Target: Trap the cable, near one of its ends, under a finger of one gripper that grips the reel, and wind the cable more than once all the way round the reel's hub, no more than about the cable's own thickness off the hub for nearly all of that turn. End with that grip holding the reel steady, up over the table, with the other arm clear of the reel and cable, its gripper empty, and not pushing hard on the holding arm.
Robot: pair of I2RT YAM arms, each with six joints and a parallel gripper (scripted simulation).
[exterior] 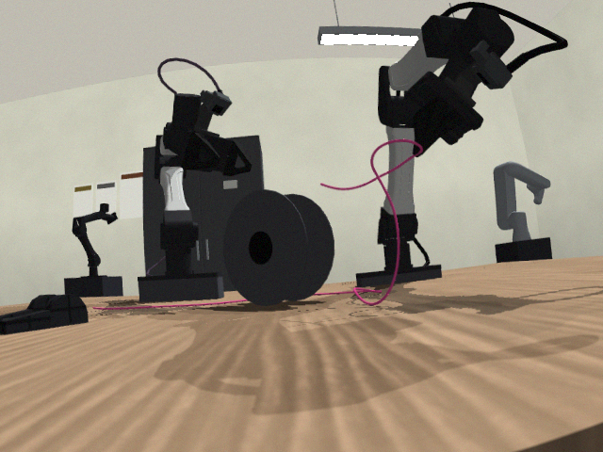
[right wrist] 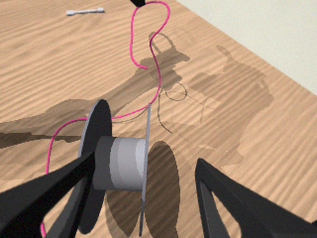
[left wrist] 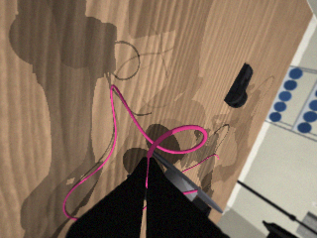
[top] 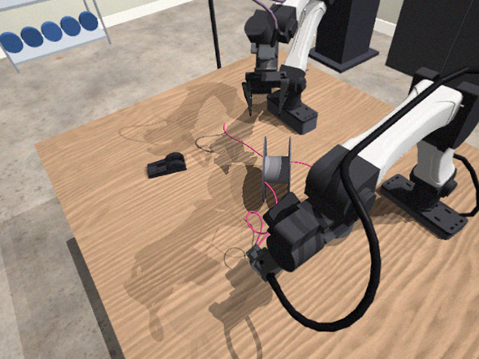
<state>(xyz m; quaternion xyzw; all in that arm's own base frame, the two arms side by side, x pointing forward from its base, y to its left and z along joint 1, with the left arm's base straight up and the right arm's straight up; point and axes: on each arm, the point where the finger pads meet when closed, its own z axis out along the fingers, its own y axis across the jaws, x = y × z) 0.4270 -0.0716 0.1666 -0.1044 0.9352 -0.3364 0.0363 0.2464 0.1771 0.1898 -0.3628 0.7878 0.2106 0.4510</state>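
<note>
The grey reel (top: 276,169) (exterior: 287,228) (left wrist: 188,180) (right wrist: 130,164) stands on the table on its flange rims. Its visible hub is bare. My left gripper (exterior: 419,153) (left wrist: 148,164) is shut on the pink cable (exterior: 398,243) (left wrist: 115,130) (right wrist: 159,81) near one end, well above the table; a short free end hangs in a curve. The cable drops from there to the table and runs past the reel; the reel hides part of it. My right gripper (top: 265,112) is open and empty above the table; in the right wrist view one finger overlaps the near flange.
A small black device (top: 166,165) (exterior: 46,311) (left wrist: 239,89) lies on the table (top: 118,193), off to one side of the reel. A small grey tool (right wrist: 85,11) lies at the far side in the right wrist view. The left arm's black hose loops out high beside its wrist.
</note>
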